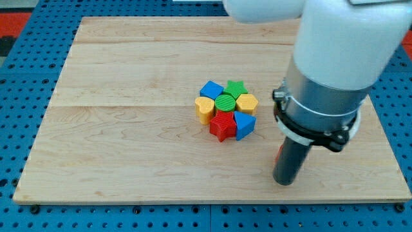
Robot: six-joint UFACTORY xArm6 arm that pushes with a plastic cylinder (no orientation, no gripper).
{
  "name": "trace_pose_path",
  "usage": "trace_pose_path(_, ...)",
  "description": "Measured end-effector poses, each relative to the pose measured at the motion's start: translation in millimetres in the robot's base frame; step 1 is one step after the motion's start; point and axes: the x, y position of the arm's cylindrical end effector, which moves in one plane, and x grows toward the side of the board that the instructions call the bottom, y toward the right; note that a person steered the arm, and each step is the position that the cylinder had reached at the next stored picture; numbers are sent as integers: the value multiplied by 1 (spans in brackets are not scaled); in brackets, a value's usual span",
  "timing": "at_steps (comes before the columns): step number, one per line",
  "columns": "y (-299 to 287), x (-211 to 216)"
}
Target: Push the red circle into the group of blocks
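A tight group of blocks sits near the board's middle: a blue cube [211, 89], a green star [236, 86], a green circle [225, 102], a yellow hexagon [247, 102], a yellow heart [204, 109], a red star [223, 126] and a blue triangle [245, 124]. A sliver of the red circle [279, 153] shows at the left edge of my dark rod, which hides most of it. It lies to the right of the group and a little below it. My tip [283, 183] rests on the board just below the red circle, right of the group.
The wooden board [129, 142] lies on a blue pegboard [19, 84]. The arm's large white and grey body [335, 58] covers the board's upper right part. The board's bottom edge runs close below my tip.
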Motion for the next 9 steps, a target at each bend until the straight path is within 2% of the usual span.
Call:
trace_pose_path(3,15,-33)
trace_pose_path(5,79,-5)
trace_pose_path(7,71,-17)
trace_pose_path(9,29,-52)
